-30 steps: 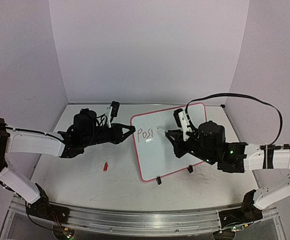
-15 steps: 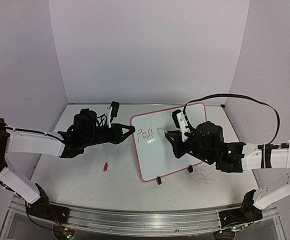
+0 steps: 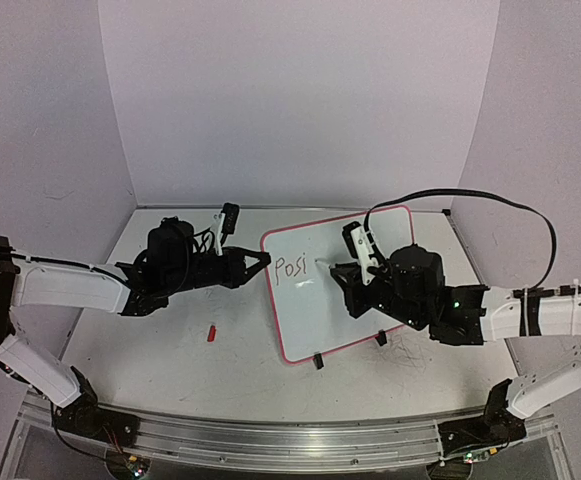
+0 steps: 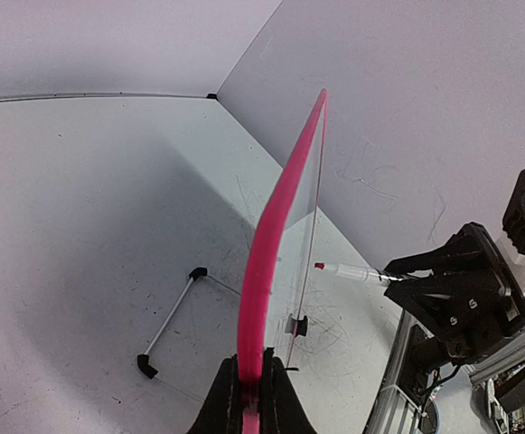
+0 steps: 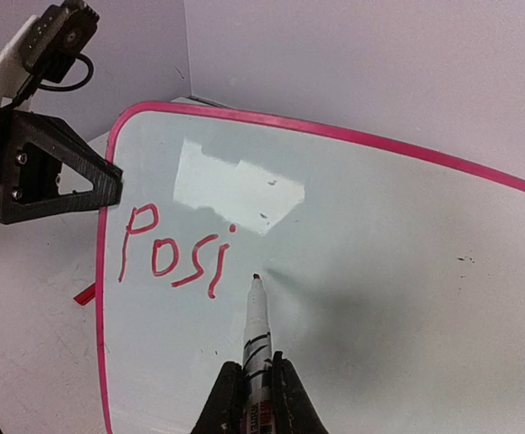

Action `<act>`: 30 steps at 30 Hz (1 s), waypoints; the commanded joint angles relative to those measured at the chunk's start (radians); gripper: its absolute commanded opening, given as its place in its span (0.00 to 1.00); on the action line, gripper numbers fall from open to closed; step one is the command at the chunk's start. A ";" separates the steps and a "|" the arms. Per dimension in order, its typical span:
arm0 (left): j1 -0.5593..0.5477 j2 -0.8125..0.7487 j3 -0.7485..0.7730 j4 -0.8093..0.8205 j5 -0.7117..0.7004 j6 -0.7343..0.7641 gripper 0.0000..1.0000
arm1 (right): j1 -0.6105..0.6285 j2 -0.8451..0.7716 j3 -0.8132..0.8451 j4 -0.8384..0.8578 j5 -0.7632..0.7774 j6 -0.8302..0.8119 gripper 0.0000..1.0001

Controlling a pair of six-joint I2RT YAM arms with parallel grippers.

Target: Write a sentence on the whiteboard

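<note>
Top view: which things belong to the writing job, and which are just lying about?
In the job: whiteboard, its edge clamped by the left gripper; red lettering "Posi"; marker held in the right gripper.
Lying about: small red piece on the table, perhaps the marker's cap.

Red lettering (image 5: 173, 256): reads "Posi", handwritten, capital P then small letters.
Stands on: whiteboard (image 5: 407, 271), near the left edge in the right wrist view.
Print on marker (image 5: 256, 318) barrel: too blurred to read.

Lab: wall-enclosed robot table (image 3: 170, 350)
</note>
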State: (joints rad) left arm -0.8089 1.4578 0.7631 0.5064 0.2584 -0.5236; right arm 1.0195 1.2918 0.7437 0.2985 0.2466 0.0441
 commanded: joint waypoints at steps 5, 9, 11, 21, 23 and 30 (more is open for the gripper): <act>0.008 -0.042 0.012 -0.001 -0.058 0.011 0.00 | -0.004 0.010 0.021 0.041 0.033 -0.014 0.00; 0.008 -0.037 0.013 -0.003 -0.062 0.013 0.00 | -0.004 0.002 0.009 0.045 0.028 -0.010 0.00; 0.008 -0.033 0.015 -0.003 -0.061 0.013 0.00 | -0.005 -0.001 0.006 0.048 0.020 -0.008 0.00; 0.008 -0.015 0.029 -0.011 -0.058 0.023 0.00 | -0.005 -0.017 -0.008 0.071 0.013 -0.035 0.00; 0.008 -0.013 0.030 -0.013 -0.060 0.027 0.00 | -0.005 -0.019 -0.012 0.078 0.011 -0.036 0.00; 0.008 -0.001 0.035 -0.026 -0.054 0.030 0.00 | -0.005 -0.017 0.005 0.048 0.013 0.028 0.00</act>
State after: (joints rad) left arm -0.8089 1.4580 0.7635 0.5051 0.2581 -0.5226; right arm 1.0195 1.3010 0.7364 0.3311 0.2523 0.0328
